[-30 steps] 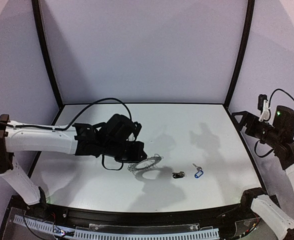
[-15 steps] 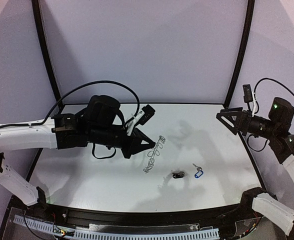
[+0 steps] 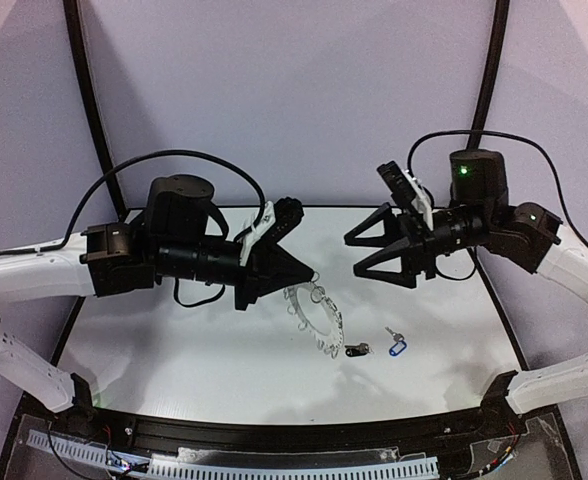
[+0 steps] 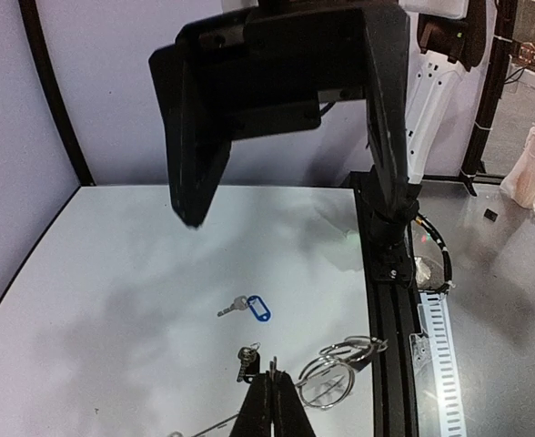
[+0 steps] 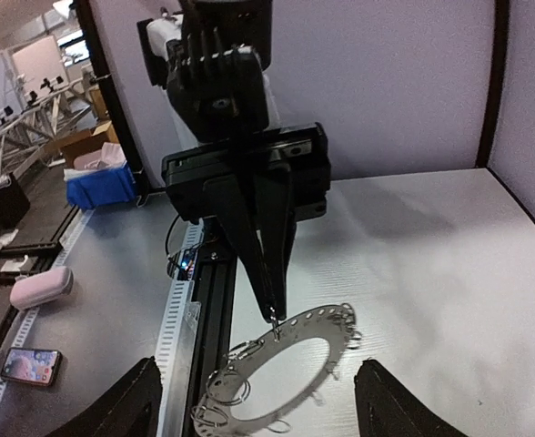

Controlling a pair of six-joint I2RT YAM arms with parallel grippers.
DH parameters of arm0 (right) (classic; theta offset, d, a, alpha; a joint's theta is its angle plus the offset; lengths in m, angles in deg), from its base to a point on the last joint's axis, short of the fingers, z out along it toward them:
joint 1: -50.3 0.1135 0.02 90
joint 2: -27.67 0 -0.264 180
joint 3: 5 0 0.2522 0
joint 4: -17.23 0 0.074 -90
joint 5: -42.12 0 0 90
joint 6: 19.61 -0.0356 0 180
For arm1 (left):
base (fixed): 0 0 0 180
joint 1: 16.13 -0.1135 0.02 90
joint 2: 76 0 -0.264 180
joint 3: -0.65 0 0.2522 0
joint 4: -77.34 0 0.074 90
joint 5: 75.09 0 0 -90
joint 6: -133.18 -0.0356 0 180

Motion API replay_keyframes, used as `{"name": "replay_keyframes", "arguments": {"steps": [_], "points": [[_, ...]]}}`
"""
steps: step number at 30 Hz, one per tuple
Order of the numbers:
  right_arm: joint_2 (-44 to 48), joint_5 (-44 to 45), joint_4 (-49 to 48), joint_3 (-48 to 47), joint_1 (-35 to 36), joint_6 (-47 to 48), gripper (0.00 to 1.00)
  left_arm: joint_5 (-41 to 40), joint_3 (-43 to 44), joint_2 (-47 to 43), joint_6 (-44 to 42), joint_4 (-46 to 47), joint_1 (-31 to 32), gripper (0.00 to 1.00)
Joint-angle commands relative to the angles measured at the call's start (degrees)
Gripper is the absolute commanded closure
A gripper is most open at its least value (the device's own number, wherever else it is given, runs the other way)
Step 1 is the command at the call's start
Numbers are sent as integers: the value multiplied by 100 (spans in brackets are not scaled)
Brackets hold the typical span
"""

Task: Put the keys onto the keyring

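Left tool [image 3: 309, 275] pinched the keyring [image 3: 314, 318] by its rim; right tool [image 3: 352, 256] stood open, empty. Edge grip thin: keyring might slip free.

keyring: in the right wrist view the near rim of the keyring [image 5: 304, 323] runs off the bottom edge.
wire loops: the left wrist view gives only a bunch of wire loops [image 4: 340, 364]. The flat ring cannot be made out there.
left fingers: the left fingers [image 4: 266, 414] are cut by the bottom edge of their own view, showing only as a thin dark wedge.
right fingers: the right fingers [image 5: 133, 401] show as two dark stubs at the bottom corners.
keys: from above, the black key [image 3: 357, 349] and blue-tagged key [image 3: 398, 346] are too small to read the cuts.
arms: the left arm [image 3: 34, 275] leaves the left edge; the right arm [image 3: 584, 260] leaves the right.
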Motion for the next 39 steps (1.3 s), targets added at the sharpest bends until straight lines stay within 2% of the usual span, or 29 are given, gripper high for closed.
{"name": "replay_keyframes", "arguments": {"steps": [1, 7, 17, 22, 27, 29, 32, 33, 39], "points": [[-595, 355, 548, -569, 463, 1023, 35, 78, -220, -436, -127, 761, 10, 99], [-1039, 291, 572, -885, 719, 1154, 50, 210, -402, -658, -120, 850, 15, 99], [-1273, 394, 37, -955, 1045, 943, 63, 283, -468, -656, -19, 945, 13, 99], [-1242, 477, -268, -873, 1098, 701, 73, 357, -505, -660, 31, 1001, 10, 99], [-1334, 601, -179, -929, 1138, 763, 85, 455, -522, -633, 38, 1010, 16, 99], [-1377, 597, -97, -977, 1138, 796, 96, 468, -518, -610, 57, 1009, 11, 99], [-1414, 589, 22, -1031, 1146, 830, 97, 435, -526, -599, 84, 1176, 10, 99], [-1419, 508, 63, -1039, 1156, 832, 100, 391, -541, -588, 113, 1228, 10, 99], [-1396, 549, 12, -956, 1230, 842, 100, 303, -535, -494, 195, 1360, 11, 99]]}}
